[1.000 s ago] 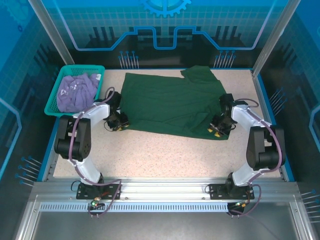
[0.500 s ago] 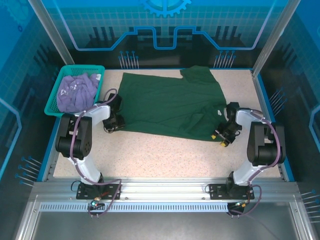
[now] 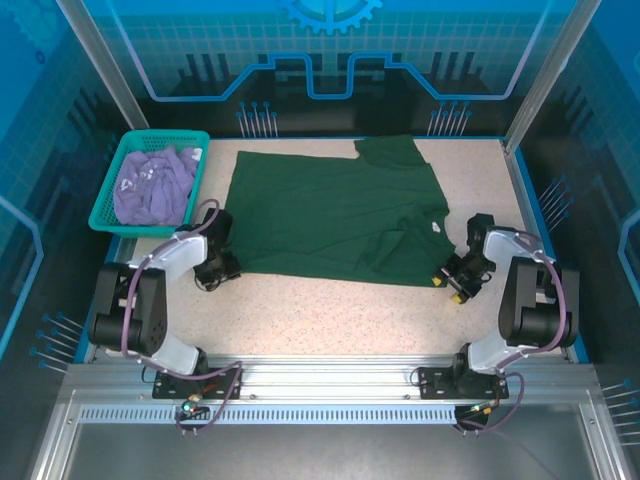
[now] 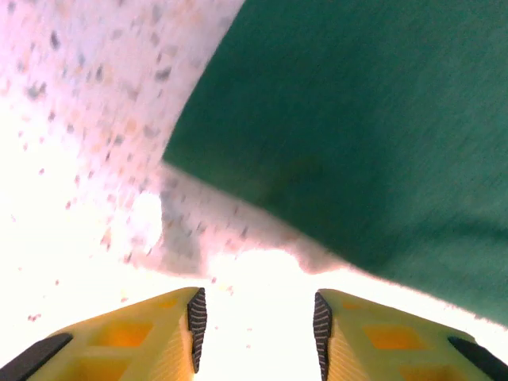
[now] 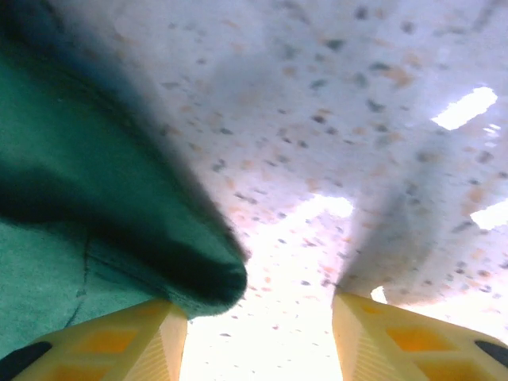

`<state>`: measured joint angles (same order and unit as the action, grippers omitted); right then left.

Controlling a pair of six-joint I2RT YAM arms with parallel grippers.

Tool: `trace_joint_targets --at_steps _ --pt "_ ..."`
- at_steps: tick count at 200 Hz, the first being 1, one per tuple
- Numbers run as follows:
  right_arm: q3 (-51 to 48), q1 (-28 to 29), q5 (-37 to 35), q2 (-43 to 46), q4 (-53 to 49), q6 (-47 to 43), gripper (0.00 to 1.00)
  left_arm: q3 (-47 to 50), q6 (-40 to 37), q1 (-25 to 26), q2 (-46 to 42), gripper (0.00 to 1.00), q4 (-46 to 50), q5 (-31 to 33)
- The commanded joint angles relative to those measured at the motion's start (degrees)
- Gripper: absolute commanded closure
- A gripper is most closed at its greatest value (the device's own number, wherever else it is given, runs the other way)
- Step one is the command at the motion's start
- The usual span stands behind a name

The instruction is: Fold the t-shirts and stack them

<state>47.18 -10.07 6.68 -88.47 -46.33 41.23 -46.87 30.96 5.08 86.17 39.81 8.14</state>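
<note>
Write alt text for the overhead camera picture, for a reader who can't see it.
A dark green t-shirt lies spread out on a speckled table, the left pincer open beside its near left corner, the right pincer open beside its near right corner. A teal basket at the far left holds a crumpled lavender t-shirt.

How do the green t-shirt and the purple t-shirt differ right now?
The green t-shirt lies spread flat on the table; the purple t-shirt sits crumpled in the teal basket. Green is dark, purple pale. Green covers far more area. Neither is folded yet.
</note>
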Motion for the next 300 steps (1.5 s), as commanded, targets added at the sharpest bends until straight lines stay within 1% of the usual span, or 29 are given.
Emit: trace_joint_targets --at_steps 1,15,29,32,47,61,65,74,86,94,105,120,139,157,168,198,230,258,264,277,287,300 --pt "0.18 -0.92 0.64 5.02 -4.09 -0.91 0.48 0.18 1.99 -0.51 -3.86 0.52 3.33 -2.25" --pt "1.73 -0.63 -0.23 7.92 -5.59 -0.42 0.48 -2.58 1.51 -0.51 -5.39 0.46 5.56 -2.12" --pt "2.91 0.14 1.13 9.89 -5.92 0.0 0.48 -5.99 1.0 -0.36 -6.98 0.43 6.79 -2.83" --pt "4.71 0.73 1.36 10.21 -5.88 0.27 0.48 -6.8 0.86 -0.27 -7.25 0.43 6.89 -3.0" --pt "7.0 4.26 1.92 9.91 -5.5 1.27 0.5 -10.01 0.48 0.38 -7.4 0.42 6.43 -5.66" --pt "9.31 8.36 1.04 7.79 -5.35 1.88 0.52 -11.95 -0.09 1.58 -6.07 0.48 4.52 -9.25" --pt "10.25 10.22 0.56 6.56 -5.23 2.25 0.55 -12.22 -0.38 1.87 -5.48 0.5 3.81 -10.38" --pt "11.17 12.48 0.57 4.75 -4.56 2.87 0.58 -12.77 -0.34 2.28 -3.83 0.55 2.66 -12.44" --pt "11.99 14.67 0.64 2.65 -3.29 3.93 0.61 -13.14 0.01 2.3 -1.53 0.63 1.42 -14.99" --pt "12.31 15.97 0.21 0.79 -2.54 4.9 0.63 -12.93 -0.01 2.39 -0.14 0.66 -0.27 -16.0" --pt "12.09 16.64 0.1 -1.13 -1.49 6.05 0.66 -12.37 -0.15 2.42 2.05 0.66 -2.06 -15.44" --pt "11.18 16.74 -0.63 -3.33 -0.25 6.92 0.67 -12.32 -1.14 2.38 5.91 0.67 -2.95 -13.22" --pt "9.54 16.34 -1.47 -5.98 1.02 7.02 0.69 -10.77 -0.39 1.82 9.77 0.67 -4.73 -11.0" --pt "7.27 15.34 -0.83 -7.45 1.57 7.31 0.68 -8.73 0.95 1.23 11.8 0.67 -5.62 -8.45" --pt "5.2 14.32 -0.78 -7.3 1.78 8.05 0.66 -6.99 2.13 0.7 11.85 0.67 -6.03 -7.44" --pt "-0.16 11.78 -0.69 -3.83 -0.24 10.84 0.59 -1.53 4.95 0.06 7.88 0.67 -5.94 -6.27" --pt "-5.37 10.76 -1.59 3.83 -1.48 13.69 0.55 4.69 8.75 0.1 -0.15 0.67 -4.31 -6.42" --pt "-7.35 10.11 -1.54 8.97 -3.0 14.5 0.51 9.31 12.15 0.1 -7.34 0.66 -2.14 -7.6" --pt "-7.52 10.0 -1.51 9.74 -3.07 14.15 0.49 9.83 12.35 0.1 -8.85 0.65 -1.7 -7.86" --pt "-7.16 9.82 -1.32 10.8 -3.7 13.12 0.46 9.36 12.46 0.19 -11.9 0.58 -0.14 -8.26" --pt "-6.22 9.87 -0.52 11.78 -3.54 11.69 0.42 7.4 11.94 0.41 -13.86 0.55 1.34 -8.52" --pt "-4.77 10.06 -0.21 13.13 -3.74 10.15 0.4 3.19 10.79 1.76 -15.71 0.51 2.89 -8.28"
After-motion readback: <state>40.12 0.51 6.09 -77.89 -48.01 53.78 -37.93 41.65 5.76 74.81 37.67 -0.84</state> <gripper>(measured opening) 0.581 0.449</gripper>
